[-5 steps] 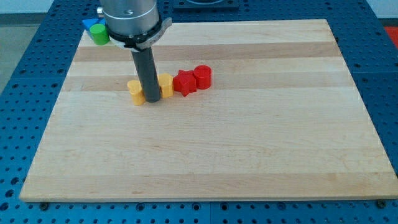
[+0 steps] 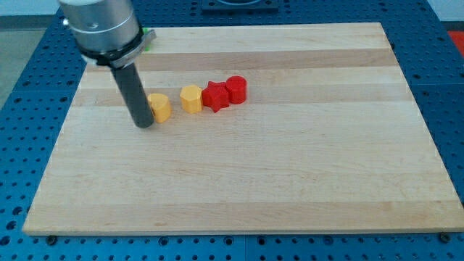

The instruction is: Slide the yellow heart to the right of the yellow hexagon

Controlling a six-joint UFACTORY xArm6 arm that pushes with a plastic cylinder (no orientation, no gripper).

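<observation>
Wooden board (image 2: 290,174) on blue perforated table (image 2: 449,109). My tip (image 2: 144,125) at view's left of yellow heart (image 2: 159,107), touching or just beside it. Yellow hexagon (image 2: 191,98) to view's right of heart, small gap between. Red star (image 2: 214,96) touches hexagon; red cylinder (image 2: 236,89) touches star. No pincer on rod; state not applicable.

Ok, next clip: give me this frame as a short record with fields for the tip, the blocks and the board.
tip: my tip sits at the left side of the left yellow block, touching or nearly so
row, view's left to right: left yellow block, right yellow block, red star, red cylinder
gap: between the two yellow blocks
shapes: left yellow block a heart, right one a hexagon
board: wooden board
</observation>
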